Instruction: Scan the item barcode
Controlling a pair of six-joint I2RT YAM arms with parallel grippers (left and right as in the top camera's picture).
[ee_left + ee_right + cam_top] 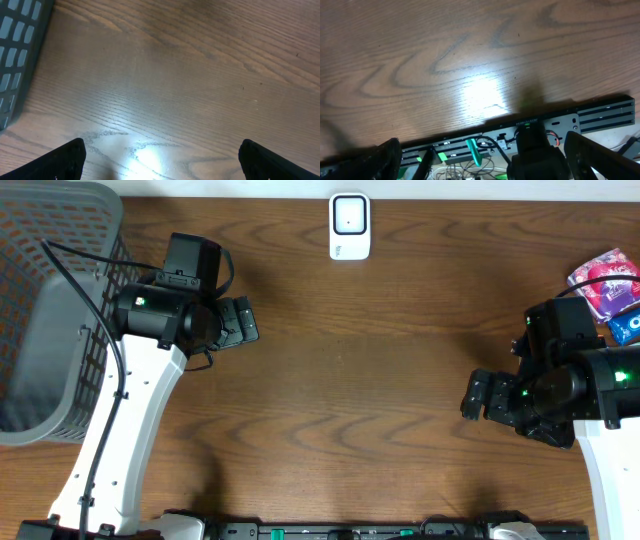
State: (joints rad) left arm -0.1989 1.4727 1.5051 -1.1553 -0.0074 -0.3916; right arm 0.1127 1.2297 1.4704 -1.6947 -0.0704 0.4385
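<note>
Far right, pink packet (604, 278), well apart from spread right claw (474, 396)

place: pretty sure this is a robotics lab bench set up like a shop checkout
surface: one plain wood-grain table (400, 380), lit from above with glare spots on it
robots: two white arms bolted at the near edge, left arm (130, 420) and right arm (610, 470), green status lights on
checkout bits: small white scanner (350, 226) lying at the far edge, grey mesh basket (30, 300) on the left, pink and blue packets (605, 280) on the right
lab giveaway: black rail (605, 112) along the table front, with loose wires (455, 172) and bare electronics hanging out below it
</note>
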